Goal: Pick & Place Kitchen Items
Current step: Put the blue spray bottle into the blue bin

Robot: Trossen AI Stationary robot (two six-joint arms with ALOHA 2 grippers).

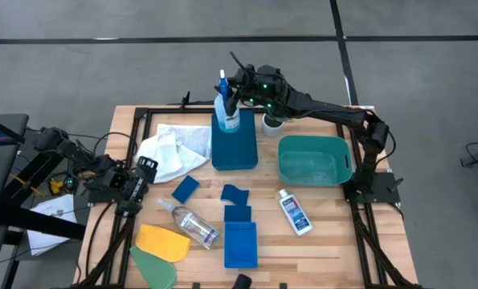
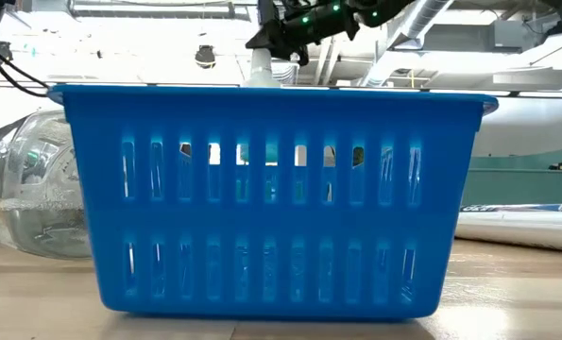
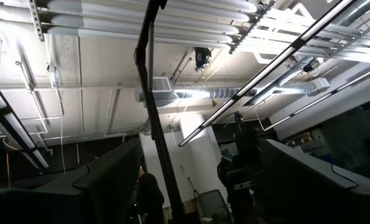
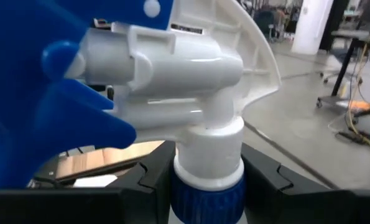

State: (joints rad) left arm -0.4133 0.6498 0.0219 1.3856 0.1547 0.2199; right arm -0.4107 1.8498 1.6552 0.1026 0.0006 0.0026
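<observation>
Nearest the table's front edge we count one green cloth (image 1: 154, 270), one yellow cloth (image 1: 162, 242) and a slotted blue tray (image 1: 240, 245). Behind them lie one clear plastic bottle (image 1: 189, 223) and one white blue-labelled bottle (image 1: 295, 212). We make out three small blue sponges (image 1: 185, 189), though the pair beside the tray may overlap. One white cloth (image 1: 174, 150) sits farther back, with one teal tub (image 1: 314, 159) to the right. At the far edge the spray bottle (image 1: 223, 100) is held in the air over a second blue tray (image 1: 234, 146). The right gripper (image 1: 237, 95) pinches its neck (image 4: 206, 171) just under the trigger head. The left gripper (image 1: 139, 183) waits near the white cloth, its fingers spread and pointed up at the ceiling.
</observation>
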